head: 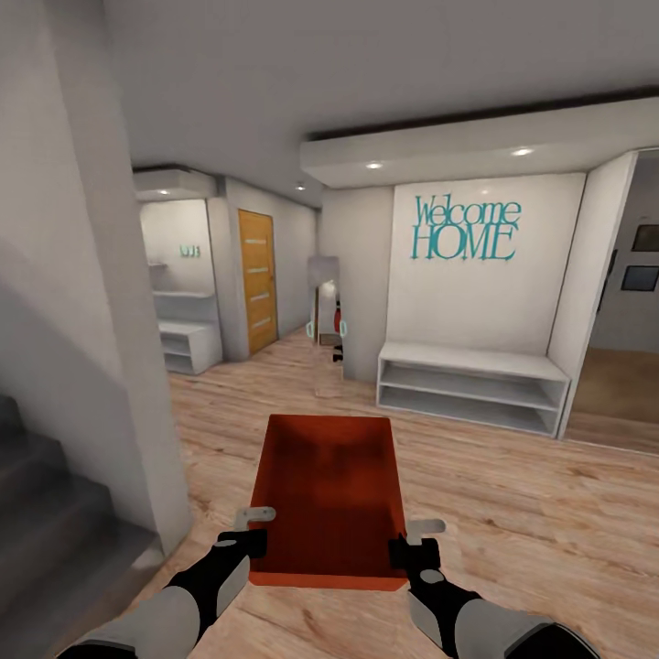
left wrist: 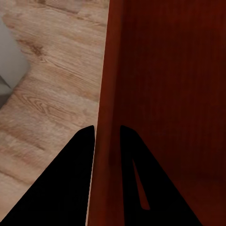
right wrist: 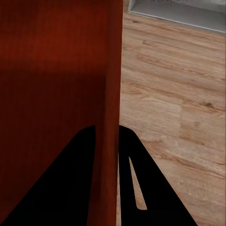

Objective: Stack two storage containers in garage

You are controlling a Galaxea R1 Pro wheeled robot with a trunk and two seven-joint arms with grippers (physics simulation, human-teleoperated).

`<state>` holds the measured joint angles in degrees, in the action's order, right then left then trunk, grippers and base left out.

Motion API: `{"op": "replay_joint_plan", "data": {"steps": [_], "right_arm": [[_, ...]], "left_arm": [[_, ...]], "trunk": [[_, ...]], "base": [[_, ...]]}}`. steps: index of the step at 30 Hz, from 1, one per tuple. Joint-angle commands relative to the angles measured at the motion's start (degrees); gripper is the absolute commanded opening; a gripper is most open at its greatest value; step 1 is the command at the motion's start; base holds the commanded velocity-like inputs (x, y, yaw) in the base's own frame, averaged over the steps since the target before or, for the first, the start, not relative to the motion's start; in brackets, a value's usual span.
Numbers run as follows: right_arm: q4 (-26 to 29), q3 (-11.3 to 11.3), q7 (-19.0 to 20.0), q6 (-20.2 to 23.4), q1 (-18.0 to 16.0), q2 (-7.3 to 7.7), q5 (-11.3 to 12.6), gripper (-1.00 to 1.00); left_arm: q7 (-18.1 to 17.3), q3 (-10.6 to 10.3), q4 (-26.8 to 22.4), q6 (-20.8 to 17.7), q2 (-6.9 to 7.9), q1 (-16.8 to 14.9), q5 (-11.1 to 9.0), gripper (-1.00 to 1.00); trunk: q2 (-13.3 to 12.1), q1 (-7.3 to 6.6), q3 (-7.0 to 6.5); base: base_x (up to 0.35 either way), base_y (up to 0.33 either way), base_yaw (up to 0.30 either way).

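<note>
Item, nearest: left tool and right tool, each closing its two fingers over one long side wall of a single orange-red container, one finger inside the wall and one outside, as both wrist views are showing; the left wall and the right wall are sitting squeezed between the dark fingers. The container is hanging clear of the wood-plank floor, held out in front of the robot near its back corners, open top up and empty. To the left, a grey staircase and a pale wall corner are standing close by. Farther on, a low white shelf unit is sitting under teal lettering reading Welcome HOME; farther still, an orange door is sitting in the left wall of the hallway. Risks, as judged: both grips are pinching thin walls near one end, so the box could be sagging forward or slipping if either tool loosens or the arms drift apart; the wall corner on the left could be clipping the box or the left arm while turning in this narrow hallway.
</note>
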<state>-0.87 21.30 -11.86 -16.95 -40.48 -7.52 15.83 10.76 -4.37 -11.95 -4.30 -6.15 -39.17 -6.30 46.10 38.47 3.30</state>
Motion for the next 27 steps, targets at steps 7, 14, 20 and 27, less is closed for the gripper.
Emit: {"op": "replay_joint_plan", "data": {"steps": [7,14,20,27], "right_arm": [[0.16,-2.05,0.00,-0.11,-0.09,0.01,-0.62,-1.00],[0.16,-2.05,0.00,-0.11,-0.04,-0.03,-0.68,-1.00],[0.16,-2.05,0.00,-0.11,-0.09,-0.04,-0.71,-1.00],[0.16,-2.05,0.00,-0.11,-0.05,-0.03,-0.71,-1.00]], "left_arm": [[1.14,1.90,-0.10,-0.43,0.71,-0.03,0.06,-1.00],[1.15,1.90,-0.12,-0.44,0.71,-0.03,0.06,-1.00],[1.15,1.90,-0.11,-0.44,0.71,-0.03,0.06,-1.00],[1.13,1.90,-0.11,-0.44,0.71,-0.03,0.06,-1.00]], "trunk": [[0.07,0.05,0.09],[0.07,0.05,0.09],[0.07,0.05,0.09],[0.07,0.05,0.09]], "base": [[0.324,0.000,0.000],[0.324,0.000,0.000],[0.324,0.000,0.000],[0.324,0.000,0.000]]}}
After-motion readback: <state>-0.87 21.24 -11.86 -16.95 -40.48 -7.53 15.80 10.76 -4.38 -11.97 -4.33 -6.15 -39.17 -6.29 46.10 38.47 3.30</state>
